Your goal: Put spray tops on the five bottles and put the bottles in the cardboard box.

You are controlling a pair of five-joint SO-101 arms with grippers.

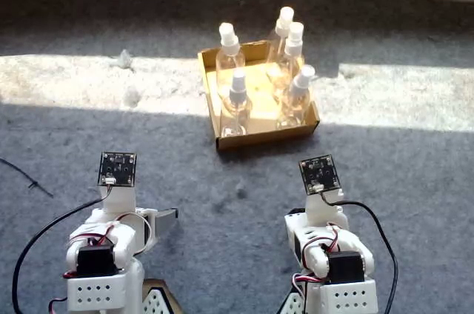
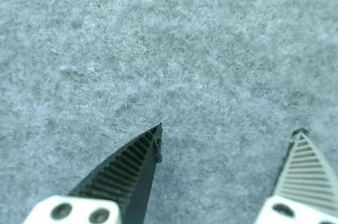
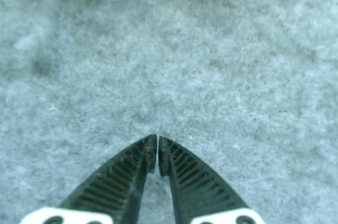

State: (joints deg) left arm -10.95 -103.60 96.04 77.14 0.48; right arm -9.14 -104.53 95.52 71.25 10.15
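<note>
High view: the cardboard box (image 1: 266, 136) is seen on the grey counter (image 1: 415, 195), towards the middle of the far edge and partly crossed by a band of sunlight. Five bottles (image 1: 237, 103) are stood upright inside it, each fitted with a white spray top (image 1: 228, 35); two are placed along one side of the box and three are grouped along the other. Two arms (image 1: 104, 262) are folded back at the near edge, well apart from the box. The left hand (image 2: 229, 130) is held with its fingers wide apart over the counter. The right hand (image 3: 158, 139) is held over the counter with its fingertips brought together.
</note>
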